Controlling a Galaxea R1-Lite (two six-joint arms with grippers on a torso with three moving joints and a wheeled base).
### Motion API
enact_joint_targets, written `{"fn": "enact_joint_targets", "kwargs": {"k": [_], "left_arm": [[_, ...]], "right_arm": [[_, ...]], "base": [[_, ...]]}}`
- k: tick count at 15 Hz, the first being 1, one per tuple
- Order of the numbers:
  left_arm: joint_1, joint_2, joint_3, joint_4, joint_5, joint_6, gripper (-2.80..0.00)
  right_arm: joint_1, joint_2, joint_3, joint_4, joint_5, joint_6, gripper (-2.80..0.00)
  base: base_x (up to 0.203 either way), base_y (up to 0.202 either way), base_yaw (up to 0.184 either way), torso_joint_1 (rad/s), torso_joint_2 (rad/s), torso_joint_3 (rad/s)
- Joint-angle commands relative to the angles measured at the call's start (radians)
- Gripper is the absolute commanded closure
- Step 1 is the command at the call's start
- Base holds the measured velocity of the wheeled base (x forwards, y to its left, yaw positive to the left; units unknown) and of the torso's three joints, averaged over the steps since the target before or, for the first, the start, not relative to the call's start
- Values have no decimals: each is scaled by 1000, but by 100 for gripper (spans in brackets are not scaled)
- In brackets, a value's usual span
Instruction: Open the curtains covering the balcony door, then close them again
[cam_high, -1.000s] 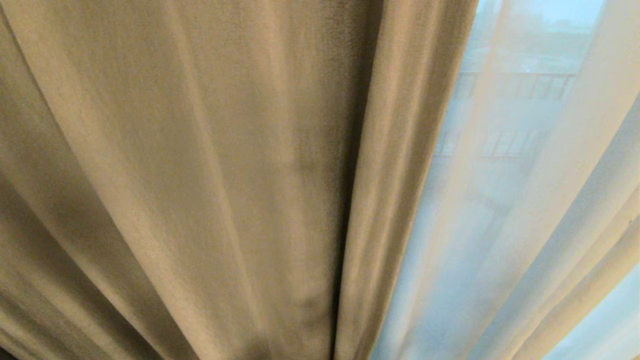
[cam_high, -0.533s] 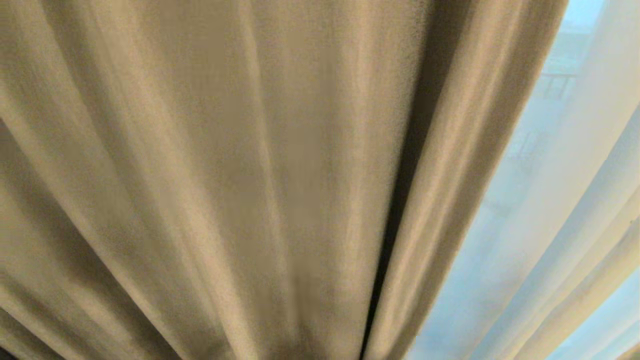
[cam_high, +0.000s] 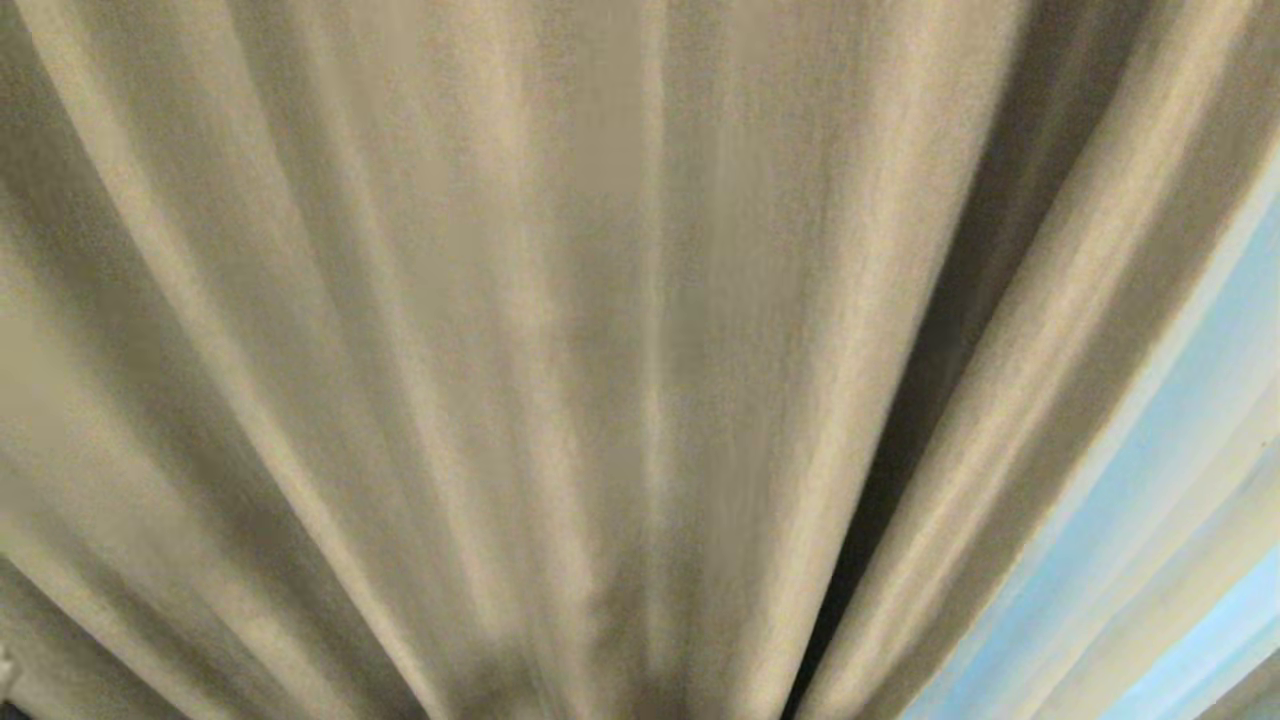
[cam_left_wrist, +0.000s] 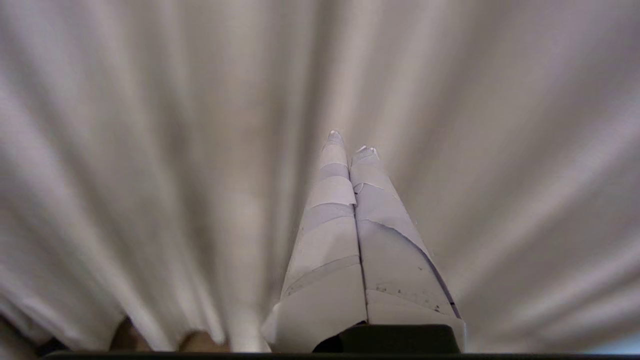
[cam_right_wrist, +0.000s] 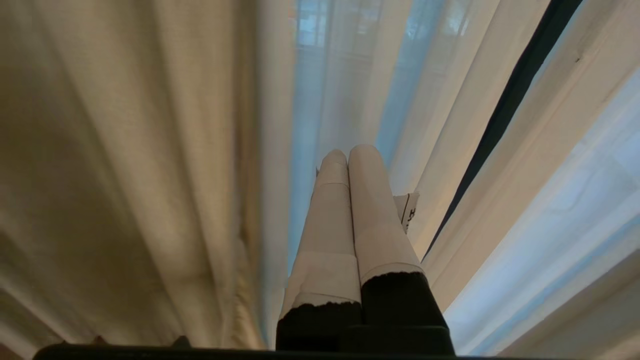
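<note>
Jaws of the left gripper (cam_left_wrist: 350, 142) pressed together with nothing between them, the taped white fingers (cam_left_wrist: 330, 235) pointing into the pleated curtains (cam_high: 560, 330); whether the tips touch the fabric cannot be told; jaws of the right gripper (cam_right_wrist: 349, 152) likewise closed and empty, its wrapped fingers (cam_right_wrist: 375, 220) aimed at the strip of sheer fabric (cam_right_wrist: 350, 85) just beside the curtain's free edge. Head view: cream-beige curtains fill nearly the whole field, their long folds fanning out from the lower middle; a deep shadowed fold runs along the right-hand pleat; only a narrow wedge of pale blue-white sheer (cam_high: 1190, 500) shows at the lower right (neither arm appears in this view). Right wrist view: curtains occupy one side, the sheer the other; through the sheer, dim window-like shapes; a slim dark strip (cam_right_wrist: 520, 85) crosses diagonally between two sheer folds (possibly the frame of the balcony door; it cannot be confirmed). Left wrist view: curtain hem (cam_left_wrist: 165, 335) visible at the frame's lower edge, with a patch of brown floor (cam_left_wrist: 200, 342) under it.
</note>
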Motion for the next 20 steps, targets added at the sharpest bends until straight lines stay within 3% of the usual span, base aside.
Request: {"fn": "enact_joint_targets", "kwargs": {"k": [1,3,5,8,9,13,17,20], "left_arm": [[63,5,142,-176,1,2,0],[106,-6,206,-250,1,3,0],[146,-58,205,-172,-37,4,0],[168,-137,206,-69,-252,4,0],[169,-159,205,-50,-282,5,0],[166,-271,205,-48,-279,7,0],[166,-279,207,-69,-281,150,0],[166,-279,206,-23,-280,309,0]], "right_arm": [[0,1,0,0,1,-1,0],[0,1,0,0,1,-1,0],[0,1,0,0,1,-1,0],[0,1,0,0,1,-1,0],[0,1,0,0,1,-1,0],[0,1,0,0,1,-1,0],[0,1,0,0,1,-1,0],[0,1,0,0,1,-1,0]], "base": [[0,0,0,0,0,0],[0,0,0,0,0,0],[0,0,0,0,0,0],[0,0,0,0,0,0],[0,0,0,0,0,0],[0,0,0,0,0,0],[0,0,0,0,0,0],[0,0,0,0,0,0]]}}
